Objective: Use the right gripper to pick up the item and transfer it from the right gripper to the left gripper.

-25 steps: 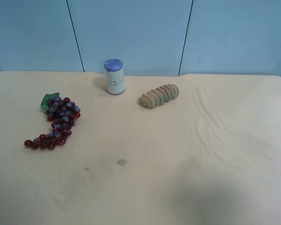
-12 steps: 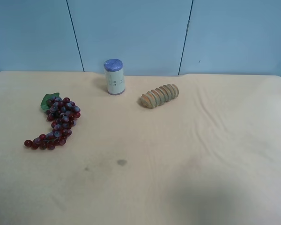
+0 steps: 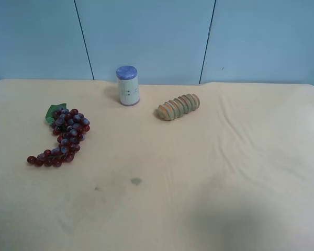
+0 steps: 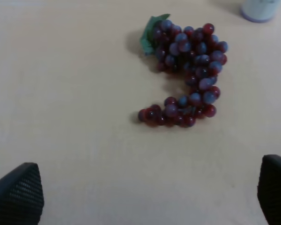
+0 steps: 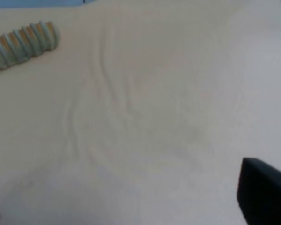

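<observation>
You see the item [image 3: 64,137], a bunch of small dark red and purple grapes with a single green leaf [image 3: 54,112] at one end, lying flat on the tan cloth-covered table [image 3: 209,172] toward the exterior high view's left side. The bunch is thick near the leaf and narrows into a curved tail that hooks away from it, so its long axis runs from the leaf at the far end toward you, then bends to that view's left. It touches nothing else; the white cylinder with a blue cap [image 3: 127,86] and the ridged tan roll [image 3: 178,106] stand well apart from it near the back wall. Your left gripper [image 4: 145,197] hangs back on the near side of the grapes [image 4: 185,70], fingers spread wide with nothing between them. Your right gripper [image 5: 131,206] is also spread apart, over bare wrinkled cloth, with the roll [image 5: 22,43] off near its view's edge.
</observation>
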Robot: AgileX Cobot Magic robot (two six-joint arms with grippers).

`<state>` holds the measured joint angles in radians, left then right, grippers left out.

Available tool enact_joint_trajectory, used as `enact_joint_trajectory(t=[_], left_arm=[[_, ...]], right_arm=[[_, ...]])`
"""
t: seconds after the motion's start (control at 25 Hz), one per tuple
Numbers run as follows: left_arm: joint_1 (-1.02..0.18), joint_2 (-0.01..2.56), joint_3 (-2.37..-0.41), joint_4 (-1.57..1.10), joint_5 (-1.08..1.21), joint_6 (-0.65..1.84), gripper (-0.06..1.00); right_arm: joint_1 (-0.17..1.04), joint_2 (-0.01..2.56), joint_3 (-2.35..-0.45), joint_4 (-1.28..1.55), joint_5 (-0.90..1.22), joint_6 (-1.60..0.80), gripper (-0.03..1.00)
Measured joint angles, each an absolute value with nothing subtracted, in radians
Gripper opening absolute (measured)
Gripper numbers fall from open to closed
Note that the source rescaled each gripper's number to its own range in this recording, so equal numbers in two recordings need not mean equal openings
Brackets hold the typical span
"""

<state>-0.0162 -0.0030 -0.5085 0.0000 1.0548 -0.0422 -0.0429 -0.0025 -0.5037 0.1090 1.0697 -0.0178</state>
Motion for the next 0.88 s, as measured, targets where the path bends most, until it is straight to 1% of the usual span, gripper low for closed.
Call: enact_joint_trajectory(t=[0.88], left_arm=[[-0.016, -0.003, -0.508, -0.039, 1.054, 0.01, 0.87]], right_arm=[[-0.043, -0.003, -0.504, 0.109, 1.07, -0.018, 1.0]])
